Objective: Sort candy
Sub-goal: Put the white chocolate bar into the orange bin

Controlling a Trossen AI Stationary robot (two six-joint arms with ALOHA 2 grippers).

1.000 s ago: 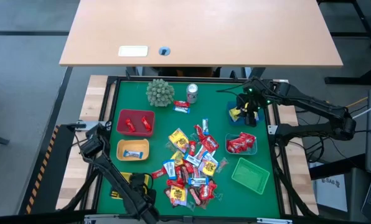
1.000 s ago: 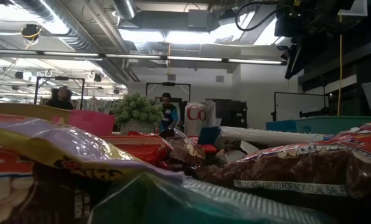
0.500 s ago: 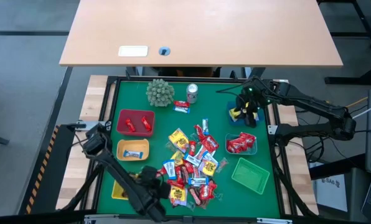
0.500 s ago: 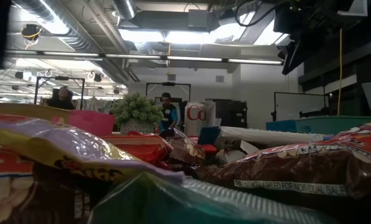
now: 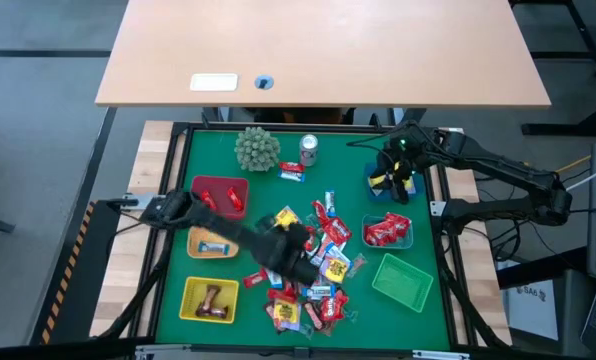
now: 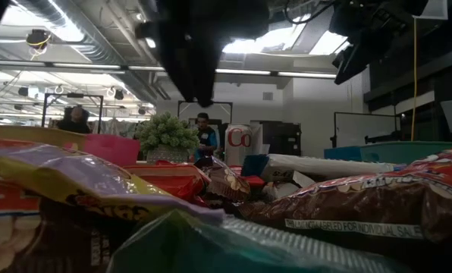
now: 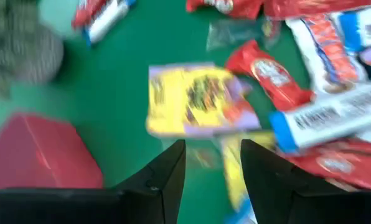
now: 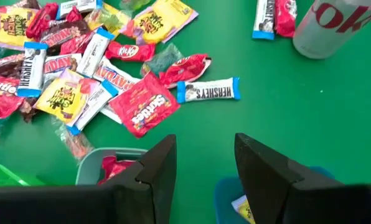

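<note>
The candy [image 5: 313,265] lies in a loose pile of shiny wrapped sweets at the middle of the green mat. My left gripper [image 5: 286,240] hovers open over the pile's far left part. In the left wrist view its fingers [image 7: 213,168] stand just short of a yellow packet [image 7: 198,99] and hold nothing. My right gripper [image 5: 393,175] hangs open and empty above the blue basket [image 5: 381,188] at the far right. Its own view [image 8: 204,168] shows that basket [image 8: 235,199] only at the bottom edge.
Baskets ring the pile: red [image 5: 216,196], orange [image 5: 213,240] and yellow [image 5: 210,300] on the left, a pale blue one holding red sweets [image 5: 388,232] and a green one [image 5: 402,282] on the right. A spiky green ball [image 5: 257,148] and a can [image 5: 309,149] stand at the far edge.
My left gripper has swung from above the yellow basket at the near left toward the right and far, out over the candy pile, and has rolled about its wrist. It has stayed open. The yellow basket with a brown sweet in it is now uncovered.
</note>
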